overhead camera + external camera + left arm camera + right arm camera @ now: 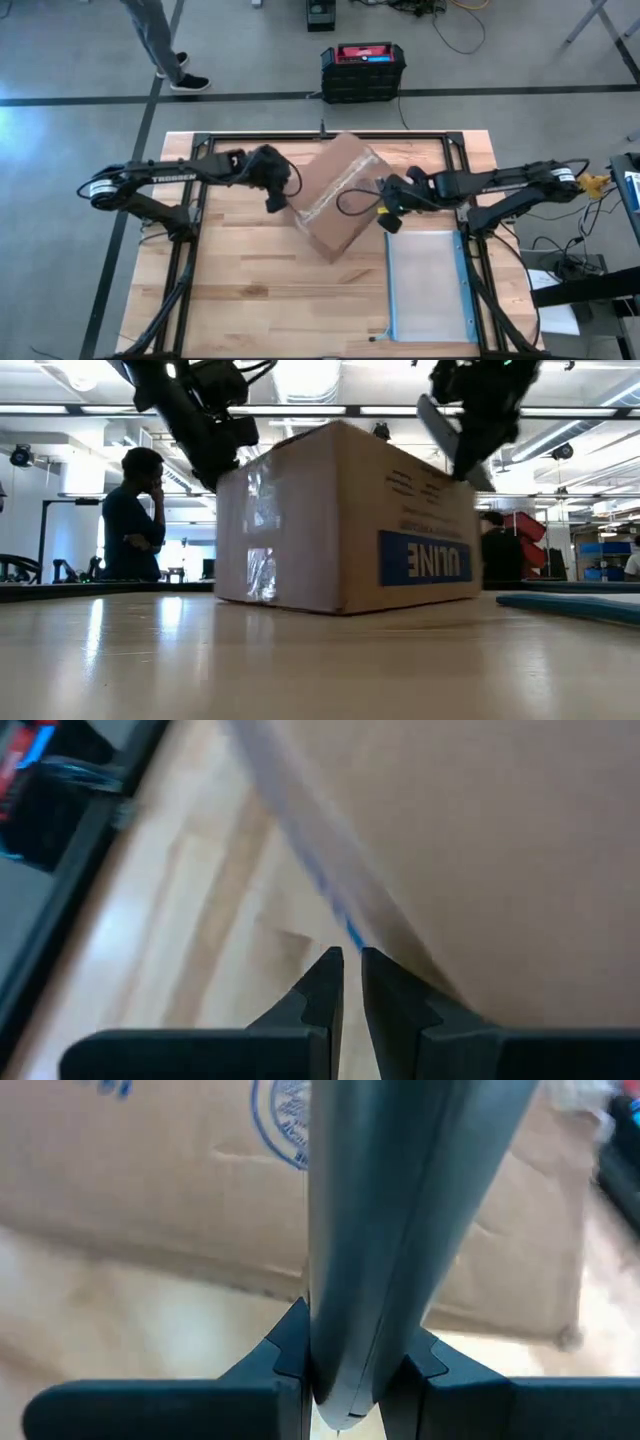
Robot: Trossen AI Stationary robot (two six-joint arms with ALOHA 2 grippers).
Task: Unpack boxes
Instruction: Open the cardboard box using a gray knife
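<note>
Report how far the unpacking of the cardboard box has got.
Done: nothing visible; the ULINE cardboard box sits closed on the table, clear tape intact. In hand: the right gripper holds a grey blade-like tool beside the box; the left gripper, nearly shut and empty, is at the opposite edge. Left: cutting the tape, opening the flaps, removing contents.

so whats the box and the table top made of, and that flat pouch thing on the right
Box: brown cardboard, matte, with glossy clear tape and a blue printed label.
Table top: light wood planks with visible grain and a slight sheen.
Pouch: looks like cloudy, blue-edged plastic film; no wood grain shows through.
</note>
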